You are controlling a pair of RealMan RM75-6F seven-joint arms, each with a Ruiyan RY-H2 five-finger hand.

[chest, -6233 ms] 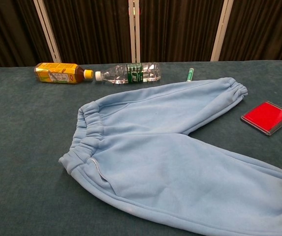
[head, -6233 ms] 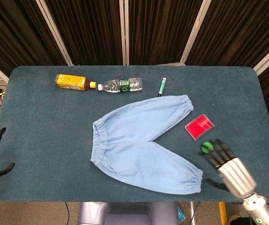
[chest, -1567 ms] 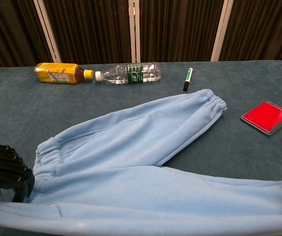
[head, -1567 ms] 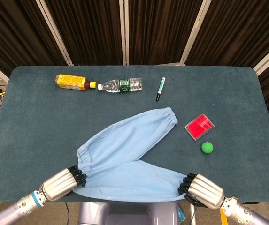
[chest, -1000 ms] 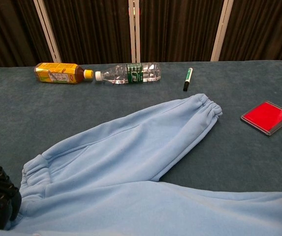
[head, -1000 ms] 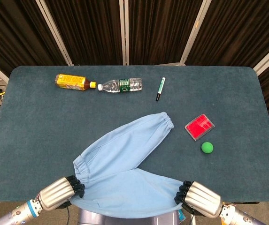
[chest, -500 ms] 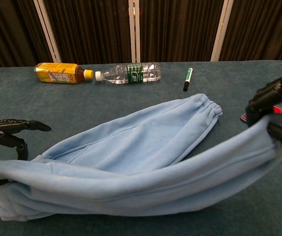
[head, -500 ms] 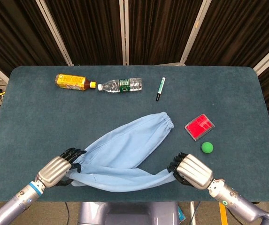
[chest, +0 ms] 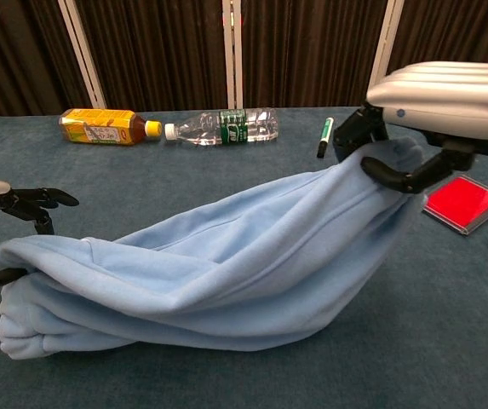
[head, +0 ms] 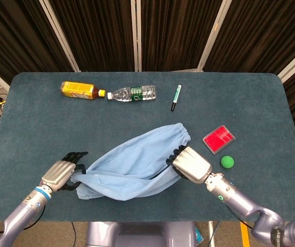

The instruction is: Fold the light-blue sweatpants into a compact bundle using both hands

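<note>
The light-blue sweatpants (head: 132, 159) (chest: 218, 273) lie across the table's near middle, one leg lifted and carried over the other. My right hand (head: 191, 164) (chest: 435, 98) grips the raised leg's cuff end and holds it above the far cuff (head: 180, 133). My left hand (head: 59, 175) (chest: 1, 204) pinches the waistband end at the left, other fingers spread. The waistband bunches in folds (chest: 31, 328) beneath it.
A yellow-labelled bottle (head: 79, 90) and a clear water bottle (head: 133, 93) lie at the back. A green marker (head: 176, 98) lies behind the pants. A red flat case (head: 219, 139) and a green ball (head: 227, 162) sit to the right.
My right hand has lifted the near leg's cuff and swung it up and back over the far leg. My left hand has moved down and across to the waistband.
</note>
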